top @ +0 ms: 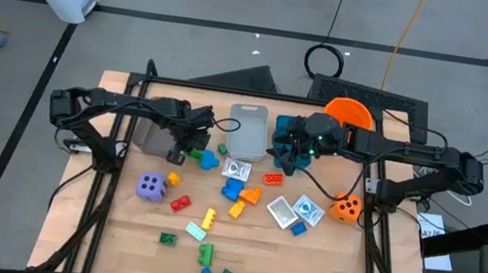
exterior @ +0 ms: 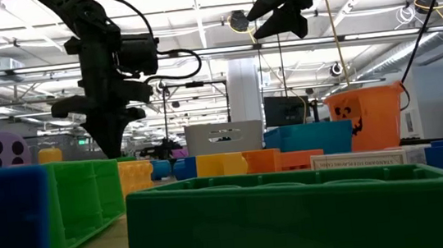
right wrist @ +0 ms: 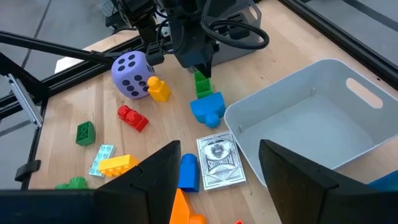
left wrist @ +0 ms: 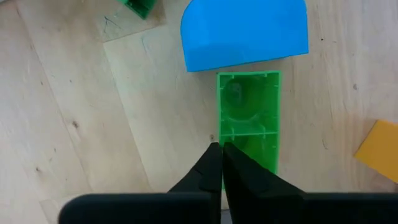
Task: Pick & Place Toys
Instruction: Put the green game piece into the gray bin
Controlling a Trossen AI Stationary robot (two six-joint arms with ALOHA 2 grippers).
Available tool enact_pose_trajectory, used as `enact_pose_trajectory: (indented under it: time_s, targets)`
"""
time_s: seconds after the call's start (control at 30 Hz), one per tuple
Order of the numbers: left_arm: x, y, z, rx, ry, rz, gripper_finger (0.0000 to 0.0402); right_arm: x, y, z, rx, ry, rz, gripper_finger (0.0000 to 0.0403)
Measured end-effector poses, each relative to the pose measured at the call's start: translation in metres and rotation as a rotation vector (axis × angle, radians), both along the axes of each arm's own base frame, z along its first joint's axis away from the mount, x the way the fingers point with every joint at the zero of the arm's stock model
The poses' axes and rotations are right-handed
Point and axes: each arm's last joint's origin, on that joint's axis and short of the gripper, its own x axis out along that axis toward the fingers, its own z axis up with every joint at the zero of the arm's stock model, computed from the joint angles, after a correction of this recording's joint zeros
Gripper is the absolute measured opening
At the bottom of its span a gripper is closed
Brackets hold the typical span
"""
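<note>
Green brick (left wrist: 249, 118) lies flat on wood, touching a blue brick (left wrist: 244, 31).

arms: dark, six-joint | cables: black, looped at wrists | end effector (left wrist: 219, 163): tapered black fingers

Left arm stretched from the table's left edge toward the middle, wrist bent downward, left gripper (left wrist: 221, 163) pointing straight down with its two dark fingers (left wrist: 205, 168) pressed together, nothing between them. Right arm reaching in from the right edge, raised above the table, right gripper (right wrist: 217, 168) tilted downward, fingers (right wrist: 158, 171) standing well apart, nothing between them.
</note>
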Motion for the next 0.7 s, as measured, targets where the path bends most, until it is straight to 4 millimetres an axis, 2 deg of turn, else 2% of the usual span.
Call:
enact_pose_trajectory:
  time_s: [0.37,0.7]
  targets:
    - [-0.0007,-0.0002,-0.0001,-0.009,0.008,0.038,0.0005,0.0000,-0.0001,0.0000,-0.013,0.001,0.007,0.0210]
    - [-0.0092,-0.0023,0.0021,-0.022,0.082,0.078,0.0004,-0.0009,-0.0054,0.0000,-0.013,0.001,-0.012,0.0210]
